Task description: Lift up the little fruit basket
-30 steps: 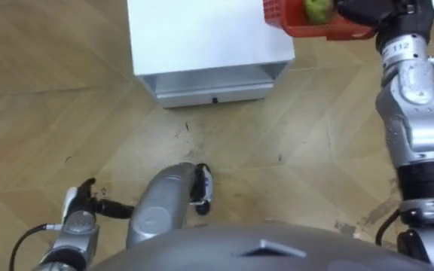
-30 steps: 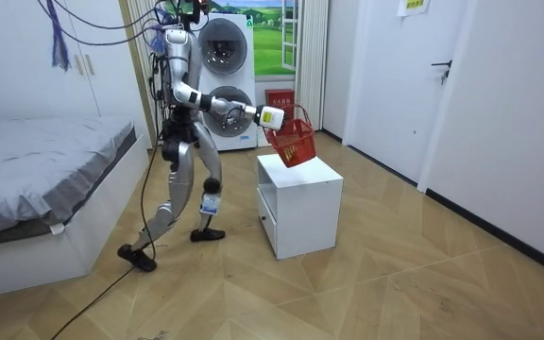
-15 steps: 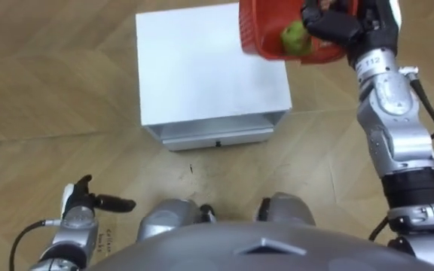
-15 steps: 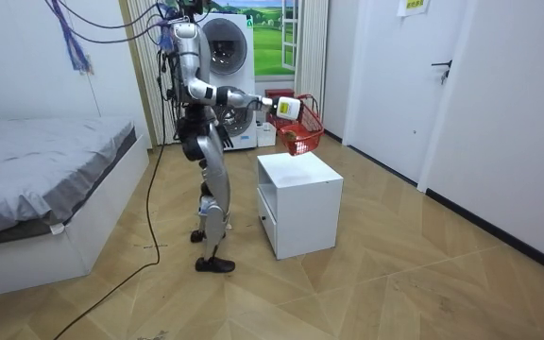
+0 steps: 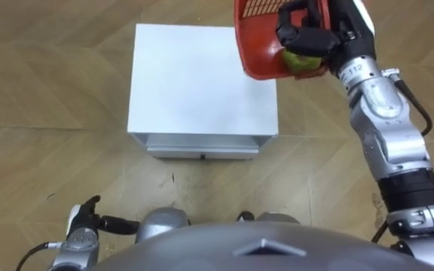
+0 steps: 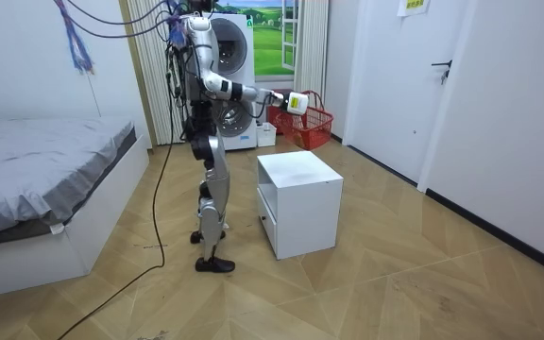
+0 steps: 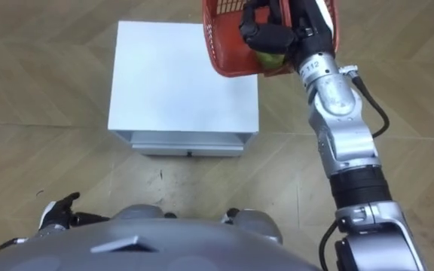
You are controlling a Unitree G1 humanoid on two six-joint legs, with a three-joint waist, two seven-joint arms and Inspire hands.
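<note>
A red plastic fruit basket (image 5: 261, 41) (image 7: 226, 44) (image 6: 312, 121) hangs in the air above the far right corner of the white cabinet (image 5: 194, 75). A green fruit (image 5: 298, 62) lies inside it. My right hand (image 5: 305, 34) (image 7: 270, 28) is shut on the basket's handle, arm stretched forward. My left hand (image 5: 89, 224) hangs low by my side at the bottom left, its fingers relaxed and straight, holding nothing.
The white cabinet (image 6: 299, 203) stands on the wooden floor right in front of me, its top bare and a drawer slot facing me. In the room view a bed (image 6: 45, 179) is at the left, a washing machine (image 6: 227, 80) behind me, a door (image 6: 456, 94) at the right.
I have straightened up and stand upright at the cabinet. My right arm lifted the basket higher and further out over the cabinet's far corner. The eye views shifted with my body.
</note>
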